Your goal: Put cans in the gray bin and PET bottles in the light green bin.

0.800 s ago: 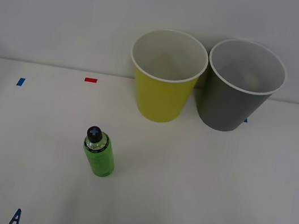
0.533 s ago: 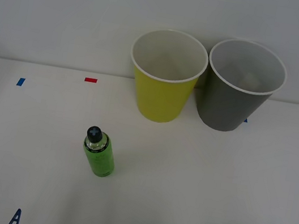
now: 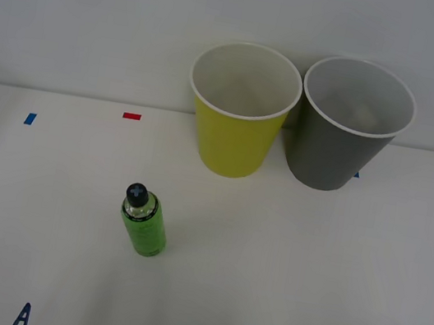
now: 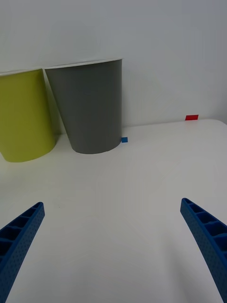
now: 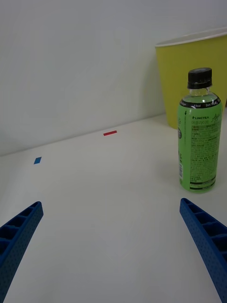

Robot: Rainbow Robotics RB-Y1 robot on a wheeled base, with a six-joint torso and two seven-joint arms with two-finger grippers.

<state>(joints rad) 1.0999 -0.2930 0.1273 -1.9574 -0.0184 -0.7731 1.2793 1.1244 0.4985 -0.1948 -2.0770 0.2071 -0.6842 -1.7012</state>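
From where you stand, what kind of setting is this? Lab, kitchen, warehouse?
Most likely a lab test bench for sorting trials. A plain white table against a bare wall carries small red and blue tape markers, two bins, light green bin and gray bin, and one staged PET bottle.

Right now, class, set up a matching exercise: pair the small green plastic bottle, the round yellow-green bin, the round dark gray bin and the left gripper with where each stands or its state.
Column A
1. small green plastic bottle
2. round yellow-green bin
3. round dark gray bin
4. left gripper

Column B
a. at the table's far edge, rightmost
b. open, low at the near edge
c. upright, alone, nearer the robot than both bins
d. at the far edge, just left of its neighbour

Pairs: 1-c, 2-d, 3-a, 4-b
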